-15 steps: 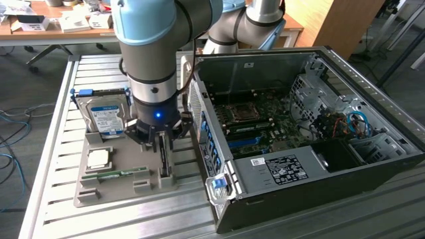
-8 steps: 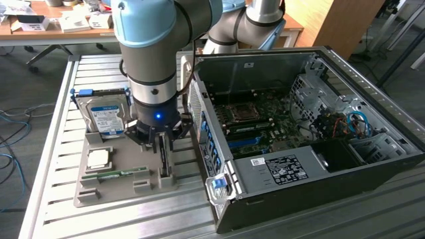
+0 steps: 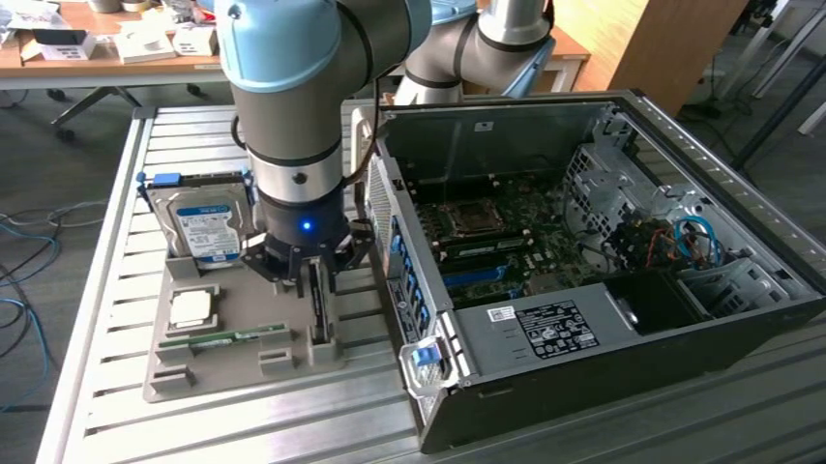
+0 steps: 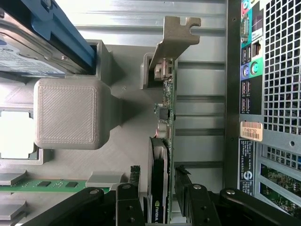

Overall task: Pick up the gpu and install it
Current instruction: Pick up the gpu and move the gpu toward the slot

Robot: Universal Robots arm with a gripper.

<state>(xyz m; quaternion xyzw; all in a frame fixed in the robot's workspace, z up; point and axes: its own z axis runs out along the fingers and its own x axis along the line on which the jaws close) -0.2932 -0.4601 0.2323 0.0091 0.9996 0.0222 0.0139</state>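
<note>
Directly beneath the gripper, the gpu stands on edge in the grey holder on the surface beside the computer case. The jaws are spread wide, straddling its fan end, and its long axis runs along the gap between them.

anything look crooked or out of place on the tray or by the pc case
Nothing stands out. The gpu stands on edge in its slot of the gray holder, the open tool straddling it; the hard drive and memory stick sit in theirs.
</note>
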